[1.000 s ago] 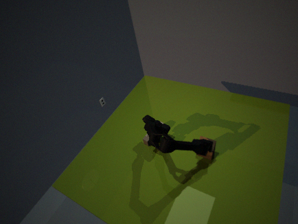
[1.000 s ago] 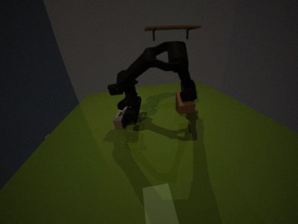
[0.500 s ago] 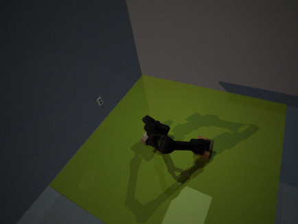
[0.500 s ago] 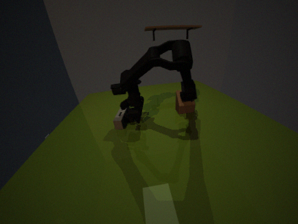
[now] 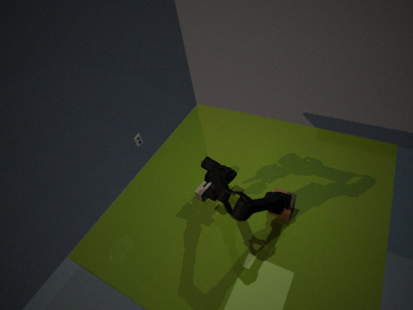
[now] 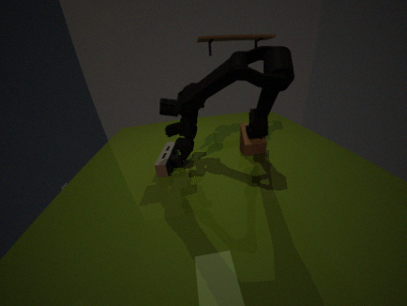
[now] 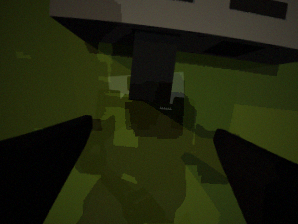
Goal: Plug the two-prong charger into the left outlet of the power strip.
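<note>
The power strip (image 5: 203, 190) (image 6: 161, 167) (image 7: 165, 19) has a pale top with dark slots and a pinkish end. It crosses the top of the wrist view. The charger (image 7: 152, 67) is a dark block in the wrist view. Its far end meets the strip's dark near side and its near end points back between the fingers. Its prongs are hidden, so how deep they sit cannot be seen. My gripper (image 7: 154, 128) (image 6: 180, 160) is open, with one finger on each side of the charger's near end and wide gaps between. In the top view the arm hides the fingertips.
The arm stands on an orange-brown base block (image 5: 281, 216) (image 6: 253, 147) on the green table top (image 5: 157, 209) (image 6: 117, 235). A pale rectangle (image 5: 266, 285) (image 6: 218, 282) lies near its front. A small outlet plate (image 5: 138, 140) is on the dark wall. A brown shelf (image 6: 234, 38) hangs behind.
</note>
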`<control>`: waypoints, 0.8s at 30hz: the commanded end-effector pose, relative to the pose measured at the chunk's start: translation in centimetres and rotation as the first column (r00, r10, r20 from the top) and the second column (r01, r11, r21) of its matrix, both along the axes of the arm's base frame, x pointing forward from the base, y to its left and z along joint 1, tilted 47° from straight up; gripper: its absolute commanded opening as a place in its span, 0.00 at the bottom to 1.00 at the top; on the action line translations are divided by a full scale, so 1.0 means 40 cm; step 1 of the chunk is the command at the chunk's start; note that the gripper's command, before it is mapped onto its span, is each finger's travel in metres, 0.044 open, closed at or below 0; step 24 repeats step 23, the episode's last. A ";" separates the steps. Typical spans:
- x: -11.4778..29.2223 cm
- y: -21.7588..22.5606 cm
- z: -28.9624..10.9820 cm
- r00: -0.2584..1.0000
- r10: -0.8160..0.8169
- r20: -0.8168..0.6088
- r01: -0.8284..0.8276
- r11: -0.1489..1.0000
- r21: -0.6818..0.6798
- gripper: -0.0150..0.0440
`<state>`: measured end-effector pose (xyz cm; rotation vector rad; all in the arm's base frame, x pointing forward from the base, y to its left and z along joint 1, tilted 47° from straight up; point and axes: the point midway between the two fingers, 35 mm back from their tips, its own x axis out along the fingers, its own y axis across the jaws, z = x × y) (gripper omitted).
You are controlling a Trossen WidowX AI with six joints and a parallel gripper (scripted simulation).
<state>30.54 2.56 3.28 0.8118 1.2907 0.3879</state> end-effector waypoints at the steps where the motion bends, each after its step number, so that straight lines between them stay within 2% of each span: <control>1: 0.009 -0.054 0.057 0.977 -0.152 0.151 0.158 0.987 -0.024 1.00; 4: 0.010 -0.074 0.081 0.954 -0.212 0.211 0.220 0.975 -0.019 1.00; 24: 0.010 -0.074 0.081 0.954 -0.212 0.211 0.220 0.975 -0.019 1.00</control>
